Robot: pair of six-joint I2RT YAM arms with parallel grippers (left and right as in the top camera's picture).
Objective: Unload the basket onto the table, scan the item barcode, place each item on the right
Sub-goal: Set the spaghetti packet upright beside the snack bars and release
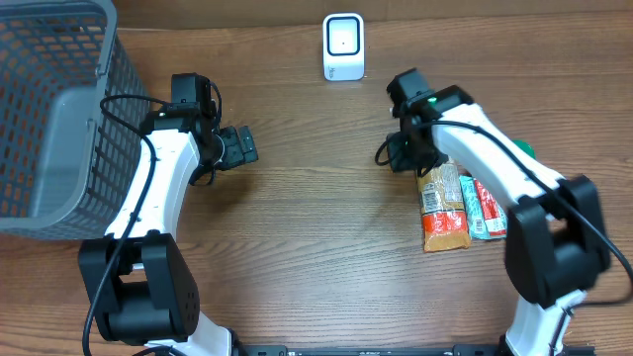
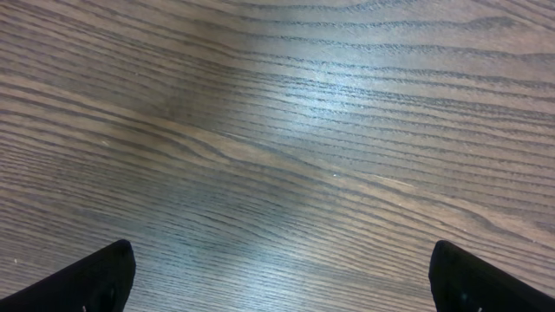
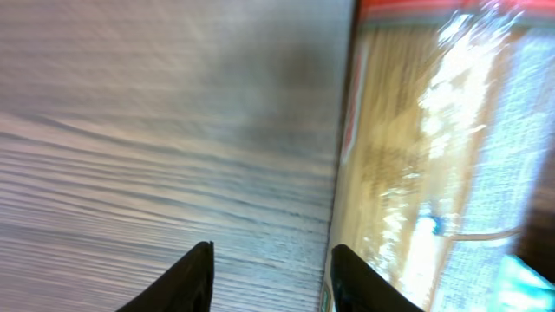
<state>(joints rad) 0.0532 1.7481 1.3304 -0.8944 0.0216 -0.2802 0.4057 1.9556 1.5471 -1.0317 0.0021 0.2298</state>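
The item, a clear packet of pale noodles with a red-orange end (image 1: 443,203), lies flat on the table at the right. In the right wrist view the packet (image 3: 434,147) fills the right side. My right gripper (image 1: 394,153) hovers at the packet's upper left corner. Its jaws (image 3: 273,251) stand apart with only bare wood between them, and the right finger (image 3: 360,282) sits at the packet's edge. The white barcode scanner (image 1: 343,46) stands at the back centre. My left gripper (image 1: 240,148) is wide open (image 2: 282,251) over bare table, holding nothing.
A grey mesh basket (image 1: 54,109) takes up the left side, close to the left arm. A teal and red packet (image 1: 485,208) lies against the noodle packet's right side. Something green (image 1: 523,148) shows behind the right arm.
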